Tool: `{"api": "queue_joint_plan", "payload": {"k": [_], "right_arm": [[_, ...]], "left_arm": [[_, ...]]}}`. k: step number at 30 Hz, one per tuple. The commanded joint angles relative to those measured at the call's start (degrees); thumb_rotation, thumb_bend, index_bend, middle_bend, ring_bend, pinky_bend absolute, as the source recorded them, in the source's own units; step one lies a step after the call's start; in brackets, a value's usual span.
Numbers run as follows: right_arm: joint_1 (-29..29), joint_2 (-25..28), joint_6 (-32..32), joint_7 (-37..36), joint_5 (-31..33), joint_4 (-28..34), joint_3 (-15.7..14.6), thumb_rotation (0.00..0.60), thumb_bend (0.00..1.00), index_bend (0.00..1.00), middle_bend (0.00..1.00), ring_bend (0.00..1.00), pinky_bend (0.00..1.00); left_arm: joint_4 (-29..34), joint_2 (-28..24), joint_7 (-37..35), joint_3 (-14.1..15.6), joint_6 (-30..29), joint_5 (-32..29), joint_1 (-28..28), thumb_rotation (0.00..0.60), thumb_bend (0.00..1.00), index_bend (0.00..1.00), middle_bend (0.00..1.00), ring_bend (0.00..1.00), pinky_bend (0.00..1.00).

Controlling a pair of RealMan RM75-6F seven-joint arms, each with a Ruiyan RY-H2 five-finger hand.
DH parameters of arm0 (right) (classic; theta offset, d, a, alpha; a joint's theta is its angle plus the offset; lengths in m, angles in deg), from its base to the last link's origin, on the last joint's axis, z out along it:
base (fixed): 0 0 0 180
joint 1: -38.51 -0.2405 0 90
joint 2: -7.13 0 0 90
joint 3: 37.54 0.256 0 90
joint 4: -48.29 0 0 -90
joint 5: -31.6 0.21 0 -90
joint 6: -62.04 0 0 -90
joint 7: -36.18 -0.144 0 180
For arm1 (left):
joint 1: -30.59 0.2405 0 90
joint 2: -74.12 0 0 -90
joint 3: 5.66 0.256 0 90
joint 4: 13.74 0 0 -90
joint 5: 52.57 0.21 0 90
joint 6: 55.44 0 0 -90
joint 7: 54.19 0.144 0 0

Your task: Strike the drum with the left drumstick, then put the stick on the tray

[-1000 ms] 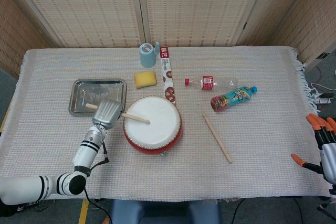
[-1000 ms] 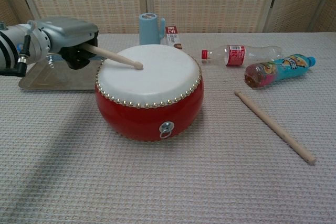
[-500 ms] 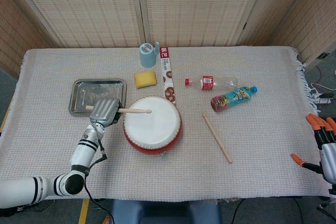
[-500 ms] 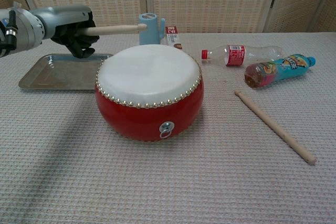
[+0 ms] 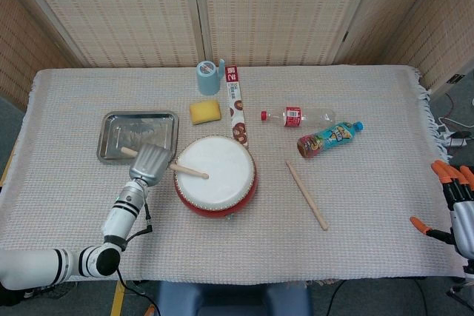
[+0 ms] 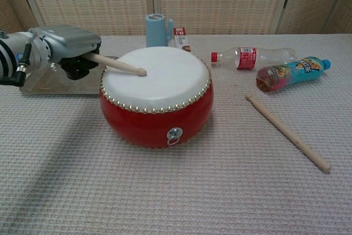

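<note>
A red drum (image 5: 215,176) (image 6: 155,95) with a white skin stands mid-table. My left hand (image 5: 149,164) (image 6: 70,49) grips a wooden drumstick (image 5: 187,171) (image 6: 116,66) just left of the drum. The stick slants down and its tip touches the skin near the middle. Behind the hand lies the metal tray (image 5: 138,135) (image 6: 41,83), partly hidden in the chest view. My right hand (image 5: 457,205), with orange fingertips, hangs at the far right table edge with its fingers apart, holding nothing.
A second drumstick (image 5: 306,195) (image 6: 287,132) lies right of the drum. Behind it are a clear bottle (image 5: 298,116) and a colourful bottle (image 5: 329,138). A yellow sponge (image 5: 205,112), a blue cup (image 5: 209,78) and a flat packet (image 5: 236,104) sit behind the drum.
The left hand raised the stick level above the drum half a second ago, then swung it back down so its tip rests on the skin again.
</note>
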Motion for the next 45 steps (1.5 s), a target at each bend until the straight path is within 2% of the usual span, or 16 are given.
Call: {"api": "queue_joint_plan", "payload": {"k": [1, 4, 7, 11, 15, 17, 21, 23, 27, 30, 32, 36, 39, 42, 44, 45], "right_arm": [[-0.03, 0.02, 0.02, 0.08, -0.02, 0.03, 0.04, 0.6, 0.02, 0.0, 0.05, 0.0, 0.0], [-0.12, 0.03, -0.05, 0.18, 0.01, 0.1, 0.11, 0.6, 0.02, 0.0, 0.05, 0.0, 0.0], [-0.23, -0.04, -0.38, 0.24, 0.12, 0.08, 0.08, 0.6, 0.02, 0.0, 0.05, 0.0, 0.0], [-0.36, -0.19, -0.69, 0.12, 0.39, -0.08, 0.15, 0.6, 0.02, 0.0, 0.05, 0.0, 0.0], [-0.48, -0.18, -0.86, 0.07, 0.45, -0.19, 0.21, 0.6, 0.02, 0.0, 0.05, 0.0, 0.0], [-0.48, -0.14, -0.91, 0.03, 0.48, -0.21, 0.2, 0.6, 0.02, 0.0, 0.05, 0.0, 0.0], [-0.36, 0.01, -0.91, -0.36, 0.55, -0.09, 0.11, 0.6, 0.02, 0.0, 0.05, 0.0, 0.0], [-0.31, 0.04, -0.8, -0.43, 0.48, -0.08, 0.09, 0.6, 0.02, 0.0, 0.05, 0.0, 0.0], [-0.3, -0.09, -0.72, -0.5, 0.39, -0.16, 0.06, 0.6, 0.02, 0.0, 0.05, 0.0, 0.0], [-0.38, -0.22, -0.73, -0.49, 0.24, -0.25, 0.04, 0.6, 0.02, 0.0, 0.05, 0.0, 0.0], [-0.44, -0.31, -0.84, -0.48, 0.24, -0.28, 0.03, 0.6, 0.02, 0.0, 0.05, 0.0, 0.0], [-0.59, -0.33, -1.12, -0.42, 0.28, -0.31, 0.01, 0.6, 0.02, 0.0, 0.05, 0.0, 0.0], [-0.52, -0.23, -1.07, -0.34, 0.37, -0.23, 0.01, 0.6, 0.02, 0.0, 0.05, 0.0, 0.0], [-0.47, -0.17, -1.03, -0.34, 0.44, -0.19, 0.02, 0.6, 0.02, 0.0, 0.05, 0.0, 0.0], [-0.37, -0.11, -0.95, -0.35, 0.53, -0.16, 0.02, 0.6, 0.02, 0.0, 0.05, 0.0, 0.0], [-0.25, -0.08, -0.85, -0.36, 0.62, -0.16, 0.0, 0.6, 0.02, 0.0, 0.05, 0.0, 0.0]], "left_arm": [[3.8, -0.92, -13.27, -4.68, -0.69, -0.16, 1.96, 0.6, 0.87, 1.0, 1.0, 1.0, 0.98], [6.6, -2.78, -20.37, -7.91, 0.85, -0.48, 3.45, 0.6, 0.87, 1.0, 1.0, 1.0, 0.98], [6.53, -3.67, -21.44, -7.87, 1.56, 1.04, 3.61, 0.6, 0.86, 1.0, 1.0, 1.0, 0.98], [4.31, -2.39, -17.83, -5.85, 0.6, 1.91, 2.78, 0.6, 0.86, 1.0, 1.0, 1.0, 0.98], [0.7, -2.34, -10.29, -0.85, 4.85, 2.6, 0.31, 0.6, 0.86, 1.0, 1.0, 1.0, 0.98], [-0.59, -1.81, -7.69, 0.47, 5.52, 2.14, -0.52, 0.6, 0.87, 0.99, 1.0, 1.0, 0.98], [-2.32, -1.03, -1.45, 2.79, 3.92, 0.82, -1.59, 0.6, 0.87, 0.99, 1.0, 1.0, 0.98], [-0.64, -1.49, -4.28, 1.03, 3.85, -0.88, -0.95, 0.6, 0.87, 0.99, 1.0, 1.0, 0.97], [4.19, -5.19, -16.29, -4.43, 6.37, -2.37, 1.6, 0.6, 0.87, 0.99, 1.0, 1.0, 0.98], [5.23, -6.02, -21.47, -6.61, 4.8, -0.38, 3.2, 0.6, 0.86, 0.99, 1.0, 1.0, 0.98], [5.22, -5.96, -22.8, -6.89, 4.01, 1.26, 3.65, 0.6, 0.86, 0.99, 1.0, 1.0, 0.98], [4.4, -6.0, -21.66, -5.59, 5.54, 2.31, 2.87, 0.6, 0.86, 0.98, 1.0, 0.99, 0.97], [1.82, -4.48, -15.82, -2.82, 4.05, 3.82, 1.58, 0.6, 0.86, 0.98, 1.0, 0.99, 0.97], [0.51, -3.44, -13.08, -1.57, 2.99, 4.58, 1.16, 0.6, 0.86, 0.98, 1.0, 0.99, 0.97], [-1.48, -1.95, -8.6, 0.57, 2.58, 4.58, 0.44, 0.6, 0.86, 0.98, 1.0, 0.98, 0.97], [-2.84, -1.78, -5.11, 2.64, 4.27, 3.29, -0.27, 0.6, 0.86, 0.98, 1.0, 0.98, 0.97]]}}
